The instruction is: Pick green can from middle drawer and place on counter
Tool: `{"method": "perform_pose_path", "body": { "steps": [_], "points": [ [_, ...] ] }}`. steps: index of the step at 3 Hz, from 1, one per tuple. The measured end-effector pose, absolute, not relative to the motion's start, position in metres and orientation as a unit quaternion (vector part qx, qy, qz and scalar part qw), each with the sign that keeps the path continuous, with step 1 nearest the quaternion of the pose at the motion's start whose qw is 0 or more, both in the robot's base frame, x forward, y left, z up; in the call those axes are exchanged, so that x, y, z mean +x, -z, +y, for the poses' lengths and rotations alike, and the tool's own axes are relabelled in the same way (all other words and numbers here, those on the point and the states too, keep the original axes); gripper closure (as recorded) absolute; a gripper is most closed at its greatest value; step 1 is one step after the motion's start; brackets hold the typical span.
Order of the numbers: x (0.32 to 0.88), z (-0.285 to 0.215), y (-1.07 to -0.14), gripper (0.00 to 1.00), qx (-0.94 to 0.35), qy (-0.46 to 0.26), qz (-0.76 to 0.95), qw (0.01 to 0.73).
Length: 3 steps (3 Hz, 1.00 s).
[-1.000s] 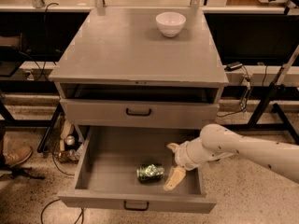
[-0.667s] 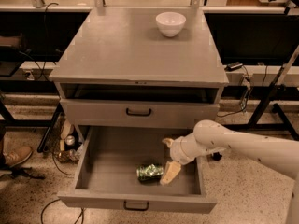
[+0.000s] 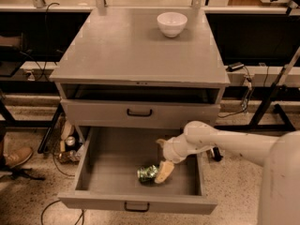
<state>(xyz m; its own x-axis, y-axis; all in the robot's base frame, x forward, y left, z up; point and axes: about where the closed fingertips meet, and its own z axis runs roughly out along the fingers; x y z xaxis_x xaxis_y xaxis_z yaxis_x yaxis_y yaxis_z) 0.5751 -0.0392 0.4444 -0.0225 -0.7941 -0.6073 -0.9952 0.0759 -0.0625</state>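
Note:
The green can [image 3: 147, 173] lies on its side in the open middle drawer [image 3: 112, 149], near the drawer's front centre. My gripper [image 3: 162, 157] is down inside the drawer, just right of the can, with its jaws open. The near fingertip [image 3: 164, 171] is in front of the can's right end. The far fingertip [image 3: 161, 142] is further back, clear of the can. The white arm [image 3: 234, 144] reaches in from the right. The counter [image 3: 131, 50] is the cabinet's grey top.
A white bowl [image 3: 171, 23] stands at the back right of the counter. The drawer above [image 3: 139, 112] is shut, with an open slot over it. A shoe [image 3: 16, 156] and cables lie on the floor at left. Black table legs [image 3: 274, 95] stand at right.
My gripper has moved left inside the drawer, closer to the can. Its near fingertip now hides the can's right end. The can has not moved.

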Motion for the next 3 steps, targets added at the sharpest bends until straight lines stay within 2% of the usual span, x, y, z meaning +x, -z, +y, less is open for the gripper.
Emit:
{"method": "perform_pose_path", "body": {
  "steps": [2, 3],
  "points": [
    [0.581, -0.017, -0.399, 0.00, -0.659, -0.196, 0.687, 0.235],
    [0.581, -0.009, -0.371, 0.26, -0.652, -0.203, 0.698, 0.214]
  ]
}}
